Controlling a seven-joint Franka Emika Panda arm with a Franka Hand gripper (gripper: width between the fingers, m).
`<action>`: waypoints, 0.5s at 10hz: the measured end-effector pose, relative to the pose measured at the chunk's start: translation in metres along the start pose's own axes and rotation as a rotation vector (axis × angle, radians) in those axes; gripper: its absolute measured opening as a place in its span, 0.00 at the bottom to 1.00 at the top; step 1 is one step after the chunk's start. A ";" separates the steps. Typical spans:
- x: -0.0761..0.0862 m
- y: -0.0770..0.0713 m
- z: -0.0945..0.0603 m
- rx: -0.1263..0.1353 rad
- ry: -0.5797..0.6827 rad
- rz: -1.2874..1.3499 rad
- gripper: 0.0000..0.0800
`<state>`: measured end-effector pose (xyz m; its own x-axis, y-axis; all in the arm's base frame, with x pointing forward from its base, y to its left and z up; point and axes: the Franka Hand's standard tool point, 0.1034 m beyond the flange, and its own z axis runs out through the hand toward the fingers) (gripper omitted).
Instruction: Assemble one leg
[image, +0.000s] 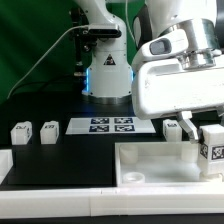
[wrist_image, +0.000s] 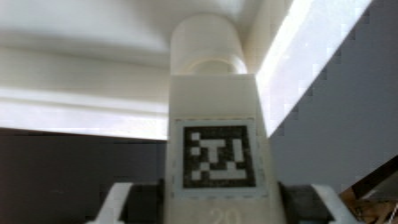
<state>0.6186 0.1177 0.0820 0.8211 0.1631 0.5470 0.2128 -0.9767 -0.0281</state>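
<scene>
My gripper (image: 204, 134) is shut on a leg (image: 213, 148), a stubby white block with a black-and-white tag, held over the right end of the large white tray-like panel (image: 140, 172). In the wrist view the leg (wrist_image: 214, 110) stands between my fingers (wrist_image: 125, 205), tag facing the camera and its rounded end pointing at the panel (wrist_image: 80, 70). I cannot tell whether the leg touches the panel. Two more legs (image: 21, 131) (image: 49, 129) lie at the exterior view's left, and one (image: 172, 127) sits behind the panel.
The marker board (image: 110, 125) lies in the middle of the black table, behind the panel. The robot's base (image: 105, 75) stands behind it. A cable (image: 45, 60) runs along the back on the exterior view's left.
</scene>
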 end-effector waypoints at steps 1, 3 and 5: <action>-0.001 0.000 0.000 -0.003 0.021 -0.001 0.37; -0.001 0.000 0.000 -0.004 0.027 0.002 0.37; -0.001 0.000 -0.001 -0.004 0.021 0.002 0.37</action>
<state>0.6176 0.1174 0.0821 0.8100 0.1582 0.5647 0.2092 -0.9775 -0.0262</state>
